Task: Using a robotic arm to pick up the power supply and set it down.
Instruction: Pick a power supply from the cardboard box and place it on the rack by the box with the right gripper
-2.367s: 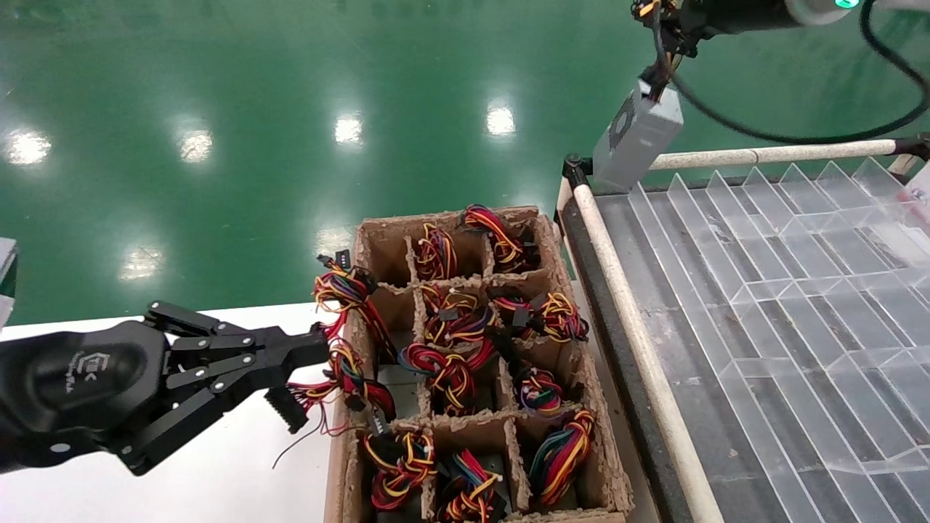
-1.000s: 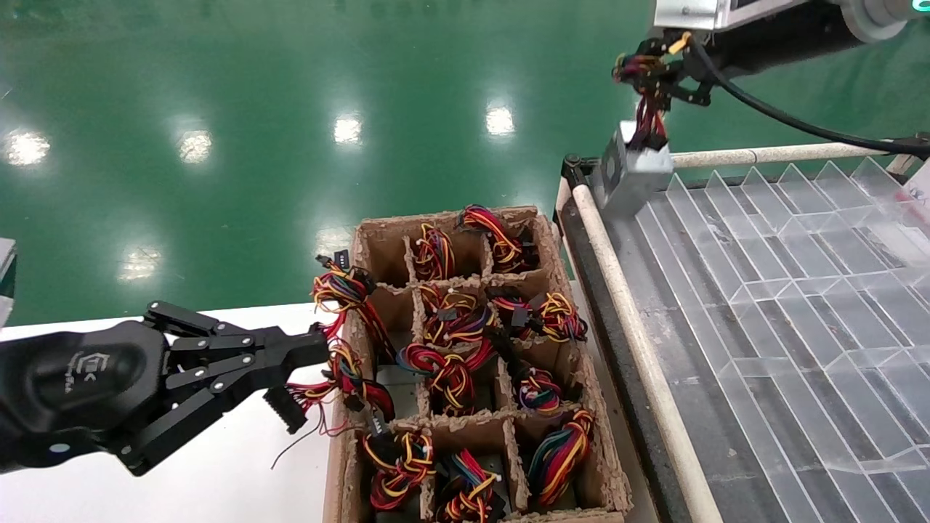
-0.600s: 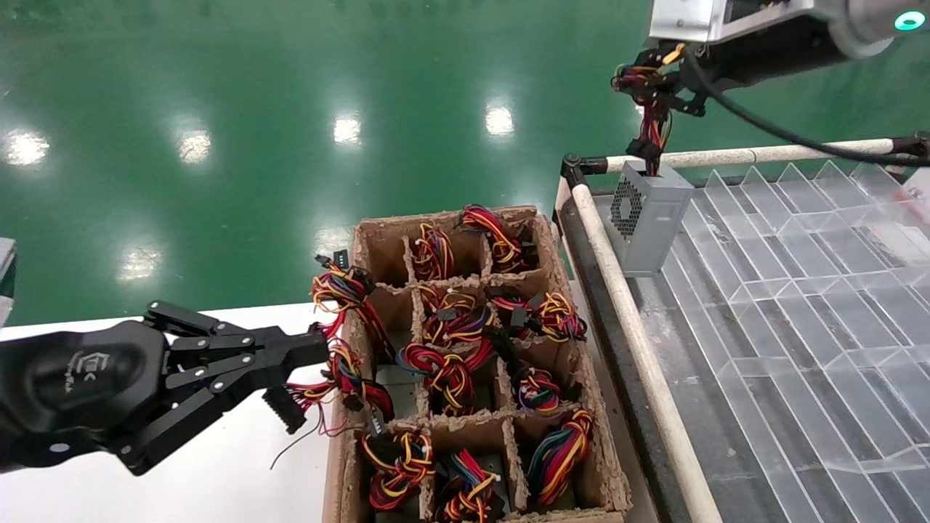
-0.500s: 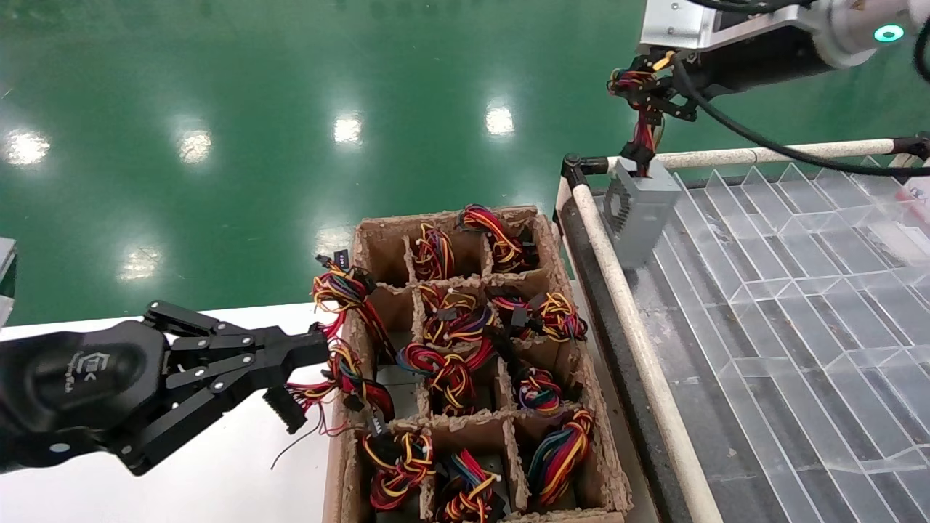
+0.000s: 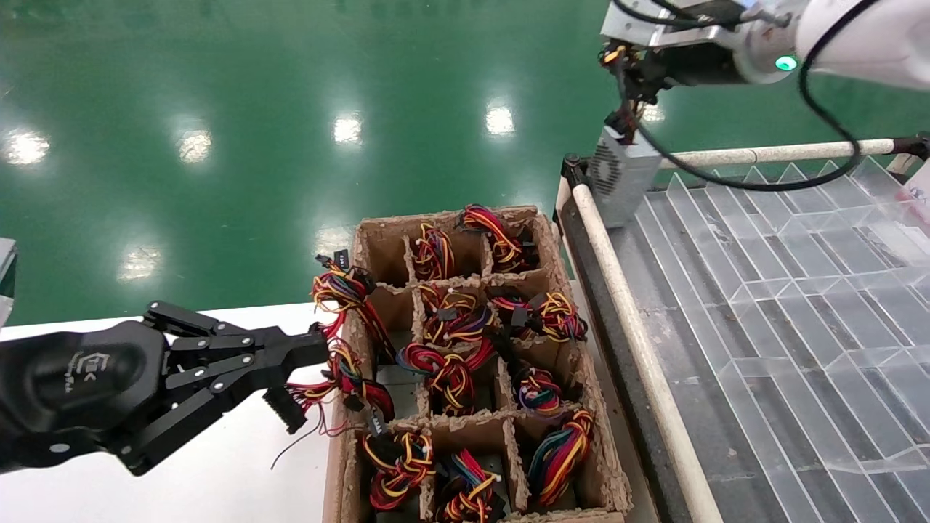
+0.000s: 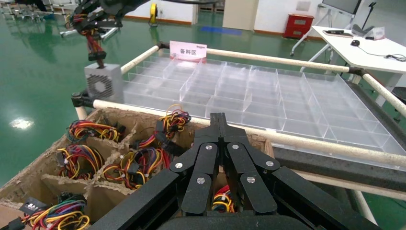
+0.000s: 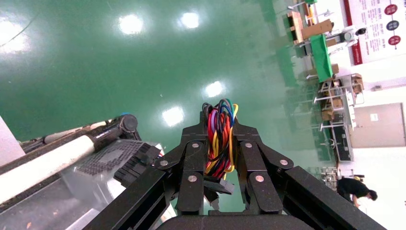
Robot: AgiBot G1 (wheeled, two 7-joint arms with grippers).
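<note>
Right gripper (image 7: 220, 136) jaws pinching wire bundle (image 7: 220, 120); power supply (image 5: 619, 176) hangs below, at far-left corner of clear divider tray (image 5: 785, 240). Left gripper (image 5: 309, 356) jaws pressed together, parked beside cardboard crate (image 5: 581, 378).

White arm (image 5: 864, 36), black "TEK" gripper (image 5: 287, 378), apparently.

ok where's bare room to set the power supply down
The clear divided tray is bare beyond its far left corner, where the power supply hangs from the right gripper. The cardboard crate is crowded with wire bundles.
</note>
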